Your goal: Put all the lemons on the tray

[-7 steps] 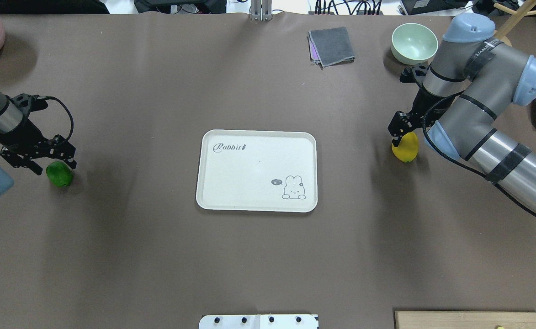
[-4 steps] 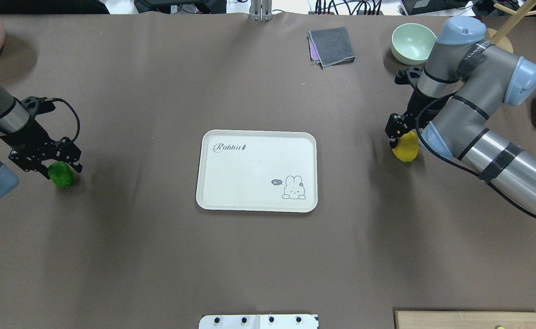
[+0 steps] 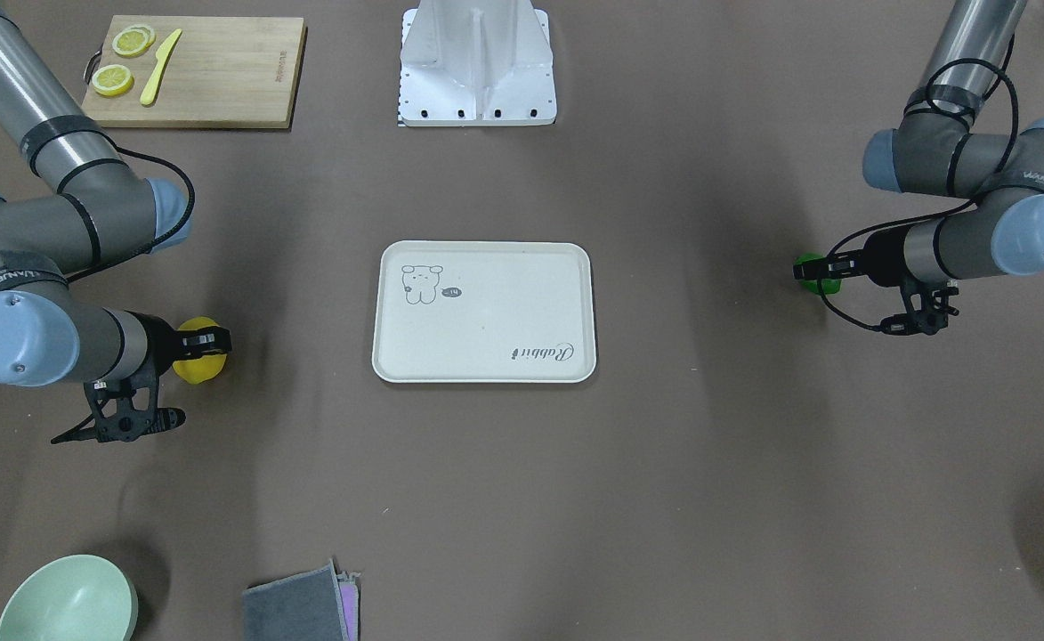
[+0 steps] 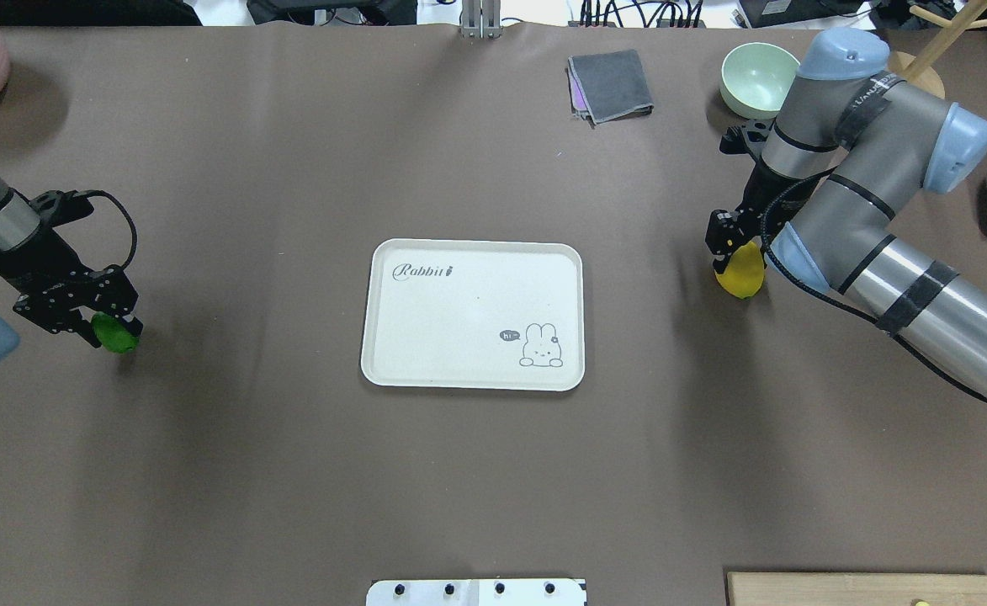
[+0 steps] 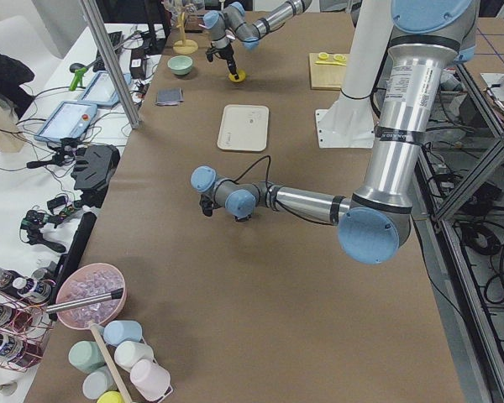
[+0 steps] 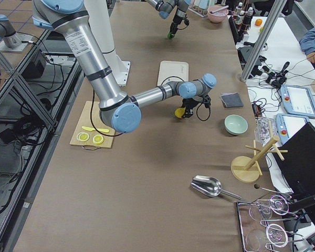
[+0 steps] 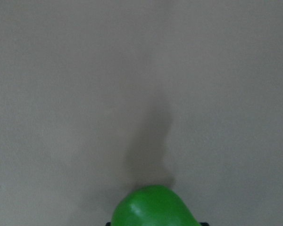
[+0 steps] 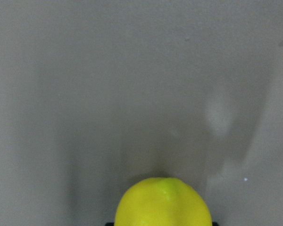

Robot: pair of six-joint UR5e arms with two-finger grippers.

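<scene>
Left gripper (image 4: pixel 113 330) was brought down over the green lemon (image 4: pixel 116 337) and closed against its sides. The fruit was seated between the fingers, low by the counter (image 4: pixel 249 471); whether it was lifted could not be told. It was kept well apart from the tray (image 4: pixel 375 320), on which no lemon was yet placed. The tray was set centrally, so each lemon was judged to be assigned to its nearer arm. Right gripper (image 4: pixel 734 257) was pointed down and clamped on the yellow lemon (image 4: pixel 740 278), which was held directly under it, well away from the tray's right rim.
</scene>
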